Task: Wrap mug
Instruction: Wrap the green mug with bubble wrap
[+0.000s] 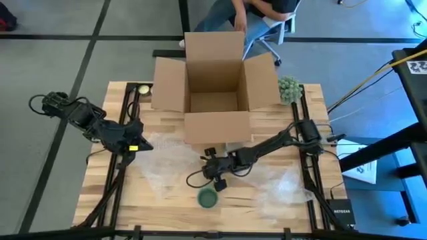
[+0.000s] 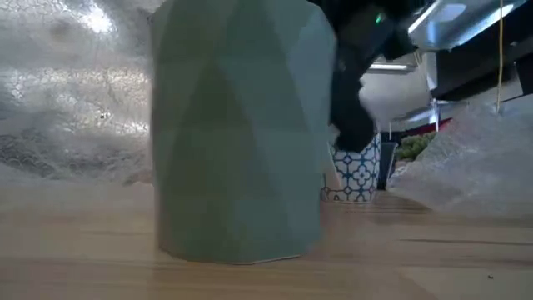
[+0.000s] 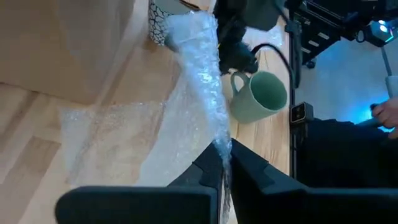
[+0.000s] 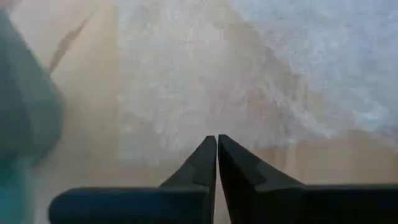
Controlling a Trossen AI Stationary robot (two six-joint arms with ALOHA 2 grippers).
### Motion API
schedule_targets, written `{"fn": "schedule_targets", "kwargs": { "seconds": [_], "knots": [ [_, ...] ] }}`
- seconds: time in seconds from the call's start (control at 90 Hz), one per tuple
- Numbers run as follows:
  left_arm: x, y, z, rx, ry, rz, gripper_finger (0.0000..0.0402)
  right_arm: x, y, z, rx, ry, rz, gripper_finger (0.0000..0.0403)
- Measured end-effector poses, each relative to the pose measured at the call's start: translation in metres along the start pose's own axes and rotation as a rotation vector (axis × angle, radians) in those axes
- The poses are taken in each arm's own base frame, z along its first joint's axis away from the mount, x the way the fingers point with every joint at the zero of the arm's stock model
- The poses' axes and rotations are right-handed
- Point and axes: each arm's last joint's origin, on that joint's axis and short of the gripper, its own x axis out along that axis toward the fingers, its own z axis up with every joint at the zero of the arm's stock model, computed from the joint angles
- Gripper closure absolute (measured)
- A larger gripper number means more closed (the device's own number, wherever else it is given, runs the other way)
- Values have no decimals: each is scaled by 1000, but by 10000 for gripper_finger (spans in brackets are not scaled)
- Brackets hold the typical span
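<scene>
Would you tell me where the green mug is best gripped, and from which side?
Probably by its handle, or else across the rim from above. The green mug stands upright on the table, its mouth open upward and its top clear. The right claw, shut, sits just behind it; the left claw pinches bubble wrap.

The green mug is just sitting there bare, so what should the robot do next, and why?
Probably the left gripper should draw the bubble wrap, pinched in its fingers, over toward the green mug. The mug stands bare on the table, and the right gripper beside it is shut and empty.
</scene>
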Motion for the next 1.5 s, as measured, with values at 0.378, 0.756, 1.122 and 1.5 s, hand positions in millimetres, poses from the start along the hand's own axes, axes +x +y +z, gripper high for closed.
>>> {"fn": "schedule_targets", "kwargs": {
  "seconds": [0.378, 0.756, 1.122, 1.5],
  "knots": [
    [0, 0, 0, 18, -1, 0, 402, 24, -5, -10, -62, -1, 46, 402],
    [-1, -5, -5, -35, 109, -119, 402, -6, -6, -18, -57, 245, 50, 402],
    [0, -27, -21, -2, 274, -253, 402, -39, -11, -30, -4, 485, -54, 402],
    [37, -72, -50, -8, 488, -175, 402, -39, -12, -26, 35, 453, -91, 402]
  ]
}}
